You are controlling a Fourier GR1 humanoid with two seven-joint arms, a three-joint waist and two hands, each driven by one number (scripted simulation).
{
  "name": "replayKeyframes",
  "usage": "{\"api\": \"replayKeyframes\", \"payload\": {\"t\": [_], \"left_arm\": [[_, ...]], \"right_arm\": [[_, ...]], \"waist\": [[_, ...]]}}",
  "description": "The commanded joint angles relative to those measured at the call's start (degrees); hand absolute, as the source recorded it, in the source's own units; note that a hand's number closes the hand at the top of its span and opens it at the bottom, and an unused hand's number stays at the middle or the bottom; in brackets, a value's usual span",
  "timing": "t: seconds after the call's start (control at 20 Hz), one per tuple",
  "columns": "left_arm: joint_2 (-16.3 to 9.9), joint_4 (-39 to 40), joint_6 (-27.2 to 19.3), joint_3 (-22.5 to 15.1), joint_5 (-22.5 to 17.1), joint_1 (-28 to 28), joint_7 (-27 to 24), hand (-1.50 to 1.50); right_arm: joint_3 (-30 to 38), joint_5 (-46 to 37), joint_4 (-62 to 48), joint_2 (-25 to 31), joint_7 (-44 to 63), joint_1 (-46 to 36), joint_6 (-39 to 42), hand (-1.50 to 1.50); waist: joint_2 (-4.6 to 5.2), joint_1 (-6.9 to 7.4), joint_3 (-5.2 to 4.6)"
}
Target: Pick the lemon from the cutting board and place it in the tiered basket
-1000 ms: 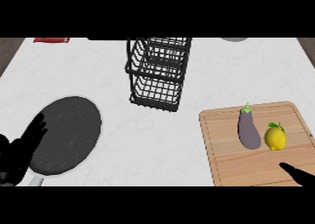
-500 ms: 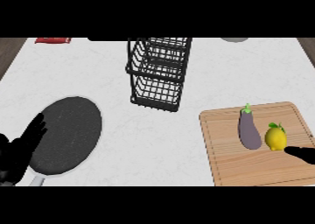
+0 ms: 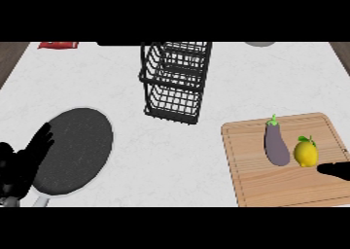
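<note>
Lemon lies on the wooden cutting board at the counter's right, near the board's right side, upright with its small green leaf at the top. Just beside it to the left, an eggplant lies lengthwise, stem end pointing away; the two look close to touching, contact not certain.

Right hand comes in from the right edge, low over the board, its dark tip just below and right of the lemon, apart from it. Only part of the hand shows; cannot tell whether it is released or clenched. It holds nothing visible.

Tiered basket, black wire, stands at the counter's far middle, well apart from the board. Open counter lies between basket and board.

Left hand rests at the lower left, fingers straight and relaxed, over the edge of a dark frying pan. A red item sits at the far left edge, a grey object at the far right.
</note>
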State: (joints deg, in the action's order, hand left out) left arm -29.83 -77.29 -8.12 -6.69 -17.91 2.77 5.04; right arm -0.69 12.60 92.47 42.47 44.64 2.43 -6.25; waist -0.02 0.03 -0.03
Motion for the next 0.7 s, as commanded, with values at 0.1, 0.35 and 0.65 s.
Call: {"api": "replayKeyframes", "payload": {"t": [0.1, 0.35, 0.65], "left_arm": [[1.01, -2.68, 0.89, 1.92, 1.80, 3.46, -0.88, 0.00], [1.81, -1.08, 3.58, 4.40, 2.82, 0.47, 2.30, 0.00], [2.04, -2.63, 5.80, 6.30, 4.42, -0.78, 3.94, 0.00]], "right_arm": [[-1.06, -4.71, 5.68, -2.34, 9.89, 2.07, -1.33, -1.50], [7.97, -1.21, 0.44, -3.45, -0.44, 7.22, 7.77, -1.50], [8.74, -3.51, -1.77, -8.10, -2.16, 6.12, 10.06, -1.50]], "waist": [[-0.07, 0.08, 0.01], [-0.04, -0.29, 0.03], [-0.03, -0.03, 0.05]]}}
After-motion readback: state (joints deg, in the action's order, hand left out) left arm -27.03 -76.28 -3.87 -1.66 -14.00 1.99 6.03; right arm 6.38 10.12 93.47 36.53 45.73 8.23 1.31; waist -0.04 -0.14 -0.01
